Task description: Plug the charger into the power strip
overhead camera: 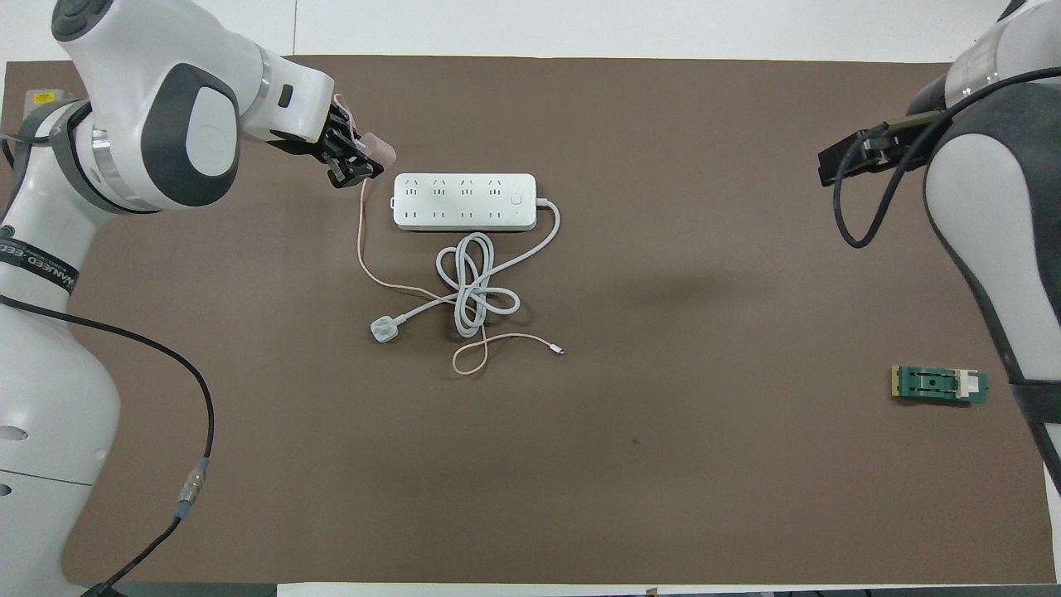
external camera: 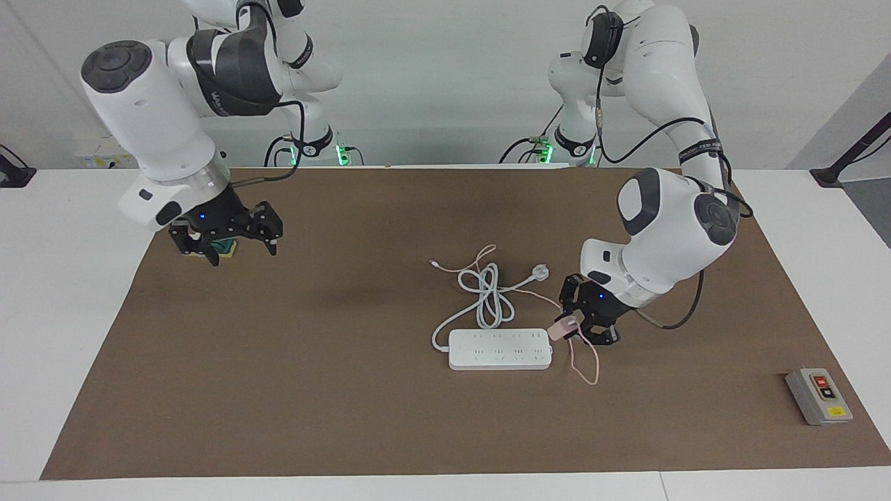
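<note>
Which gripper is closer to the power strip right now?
Left. The left gripper, shut on the charger, is at the power strip's end toward the left arm. The right gripper is open, well away at the mat's right-arm end.
</note>
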### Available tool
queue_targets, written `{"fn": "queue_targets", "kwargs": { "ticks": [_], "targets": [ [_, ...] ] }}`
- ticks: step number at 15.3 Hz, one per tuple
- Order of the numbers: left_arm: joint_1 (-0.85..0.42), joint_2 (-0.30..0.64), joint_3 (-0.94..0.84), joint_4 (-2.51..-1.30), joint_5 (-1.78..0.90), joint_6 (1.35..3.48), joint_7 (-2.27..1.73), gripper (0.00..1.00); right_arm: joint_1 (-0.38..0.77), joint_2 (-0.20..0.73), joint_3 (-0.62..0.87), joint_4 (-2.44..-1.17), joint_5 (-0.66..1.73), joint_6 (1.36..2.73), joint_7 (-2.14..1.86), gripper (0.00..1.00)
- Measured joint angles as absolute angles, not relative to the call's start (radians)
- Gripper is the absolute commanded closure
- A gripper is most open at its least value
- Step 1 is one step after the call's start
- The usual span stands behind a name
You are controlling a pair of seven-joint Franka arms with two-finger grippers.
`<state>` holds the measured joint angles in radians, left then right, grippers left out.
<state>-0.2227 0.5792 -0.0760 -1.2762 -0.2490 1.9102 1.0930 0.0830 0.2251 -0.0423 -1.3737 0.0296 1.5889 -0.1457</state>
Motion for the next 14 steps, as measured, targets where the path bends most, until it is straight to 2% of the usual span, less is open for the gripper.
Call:
{"fn": "queue_targets", "kwargs": {
  "ticks": [3,7,11,14],
  "targets": [
    [-0.238,0.580,-0.077,-1.276,-0.140,1.910,1.188,1.00,0.079,0.133,-0.043,-1.426,0.006,1.507,-0.130,0.00],
    [-0.266,0.582,-0.079,-1.308,-0.013,1.956,1.229,1.00,0.043,0.009,-0.041,-1.594,0.005,1.506,-0.126,0.00],
    [-0.309,0.582,-0.080,-1.381,0.041,2.087,1.239,1.00,0.009,-0.008,-0.035,-1.642,0.005,1.555,-0.126,0.00],
    [-0.336,0.582,-0.080,-1.398,0.085,2.107,1.240,1.00,0.008,-0.009,-0.031,-1.639,0.001,1.560,-0.123,0.00]
  ]
}}
